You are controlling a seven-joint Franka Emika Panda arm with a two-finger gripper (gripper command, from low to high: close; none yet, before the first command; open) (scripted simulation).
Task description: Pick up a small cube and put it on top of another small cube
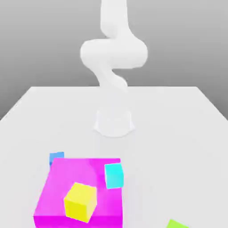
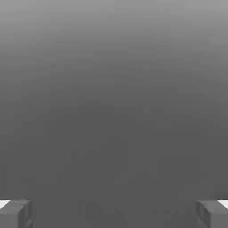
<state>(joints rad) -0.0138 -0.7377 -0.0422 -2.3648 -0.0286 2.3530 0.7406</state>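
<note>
Currently the gripper (image 2: 114,213) is seen with fingers (image 2: 15,213) spread wide, nothing between them. Approach step judged not yet begun. The small cube (image 1: 56,156) is seen lower left, just behind the magenta block (image 1: 58,187); descent over it is needed.

1. Magenta block (image 1: 60,189) sits on the white table (image 1: 178,133).
2. Yellow cube (image 1: 80,202) rests atop the magenta block.
3. Cyan cube (image 1: 114,175) stands at the block's right edge.
4. Green object (image 1: 177,224) lies well apart from the block.
</note>
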